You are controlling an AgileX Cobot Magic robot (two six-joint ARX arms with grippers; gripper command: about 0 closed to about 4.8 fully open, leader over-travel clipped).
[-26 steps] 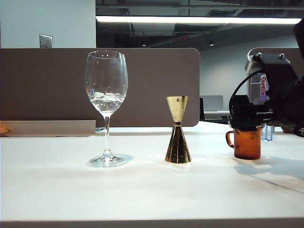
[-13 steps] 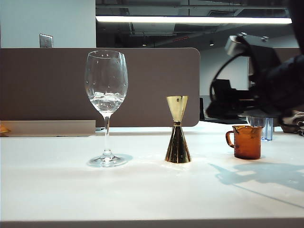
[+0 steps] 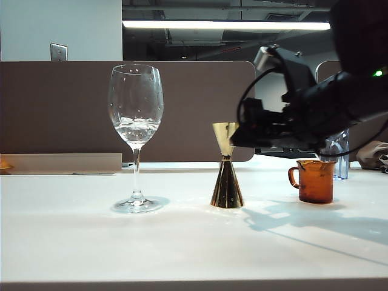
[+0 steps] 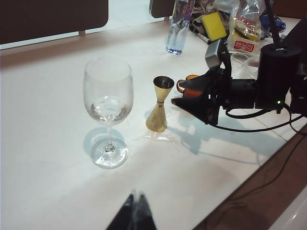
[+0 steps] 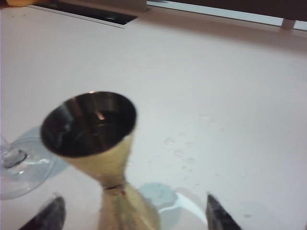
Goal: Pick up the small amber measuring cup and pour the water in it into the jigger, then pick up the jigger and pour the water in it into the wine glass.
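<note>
I hold my right pincer [image 3: 237, 138] wide beside the jigger [image 3: 227, 167] to straddle it; left pincer [image 4: 135, 215] idles, seemingly narrow.

1. A long ceiling light strip [image 3: 224, 25] glows bright; the room behind it is dim.
2. The white table [image 3: 121, 242] is evenly lit, nearly washed out in the left wrist view.
3. The right arm [image 3: 315, 109] is a dark silhouette with a soft grey shadow [image 3: 303, 221] beneath.
4. The jigger [image 5: 103, 158] is soft and blurred in the right wrist view.
5. The wine glass [image 3: 136, 115] shows small glints.
</note>
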